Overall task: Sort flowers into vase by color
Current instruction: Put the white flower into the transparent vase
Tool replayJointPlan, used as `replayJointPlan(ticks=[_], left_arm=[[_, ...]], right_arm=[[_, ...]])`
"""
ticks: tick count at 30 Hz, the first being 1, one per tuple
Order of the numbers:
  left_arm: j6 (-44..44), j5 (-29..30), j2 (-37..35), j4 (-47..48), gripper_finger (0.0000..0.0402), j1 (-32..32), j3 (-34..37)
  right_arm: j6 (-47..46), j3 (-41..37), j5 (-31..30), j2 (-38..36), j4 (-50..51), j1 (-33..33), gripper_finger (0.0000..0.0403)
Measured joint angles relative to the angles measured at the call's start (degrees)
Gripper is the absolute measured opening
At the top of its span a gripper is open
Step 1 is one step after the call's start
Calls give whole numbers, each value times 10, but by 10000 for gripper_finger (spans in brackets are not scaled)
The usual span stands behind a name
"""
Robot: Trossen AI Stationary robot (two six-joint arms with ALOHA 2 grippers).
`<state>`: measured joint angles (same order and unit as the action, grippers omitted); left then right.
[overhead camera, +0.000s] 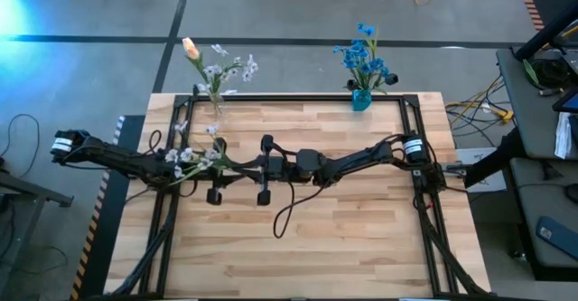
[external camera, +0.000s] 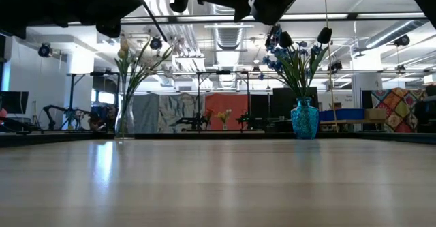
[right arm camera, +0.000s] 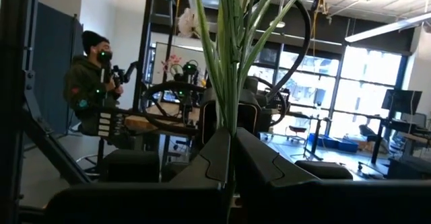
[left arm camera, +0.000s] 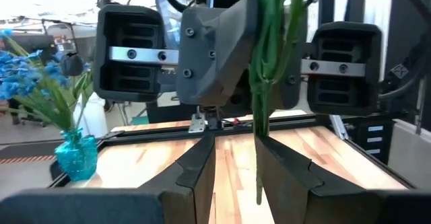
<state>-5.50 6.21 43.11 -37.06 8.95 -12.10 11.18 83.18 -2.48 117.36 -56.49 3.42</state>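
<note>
In the middle of the high view, slightly left of centre, the two grippers meet above the wooden counter (overhead camera: 307, 247), and a white-lilac flower stem (overhead camera: 194, 159) is shared between them, its pale blossoms lying over the left arm at centre left. The right gripper (overhead camera: 268, 167) is seen with its jaws pressed fully together on the green stalks, which rise straight out of the closed tips in the right wrist view. The left gripper (overhead camera: 237, 164) has its jaws partly closed around the same stem, which hangs between the tips in the left wrist view; whether it is truly pinched or merely surrounded cannot be told. The stem is probably held by both so that it can be passed or re-gripped lower down for an upright drop into a vase. The near half of the counter lies bare, so ample room for swinging is offered below the arms, though a loose cable (overhead camera: 291, 212) dangles under the right arm. Farther off, at the counter's far edge, a clear vase with a peach bud and white-lilac blossoms (overhead camera: 214, 73) stands at upper left, judged to be the destination for this stem, while a blue vase of blue flowers (overhead camera: 362, 66) stands at upper right, well apart. Both vases sit close to the dark frame rail (overhead camera: 307, 98), so a low approach could be fouled.
</note>
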Motion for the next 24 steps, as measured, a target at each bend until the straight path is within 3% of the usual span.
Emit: replayJointPlan(ticks=[4, 13, 24], left_arm=[[0, -30, -6, 3, 98, 1, 1], [0, -28, -37, 5, 98, 0, 3], [0, -2, -18, -5, 98, 0, -4]], right_arm=[[4, 0, -2, 0, 1, -1, 9], [6, 0, -3, -2, -14, -1, 9], [4, 0, 10, 1, -60, 5, 9]])
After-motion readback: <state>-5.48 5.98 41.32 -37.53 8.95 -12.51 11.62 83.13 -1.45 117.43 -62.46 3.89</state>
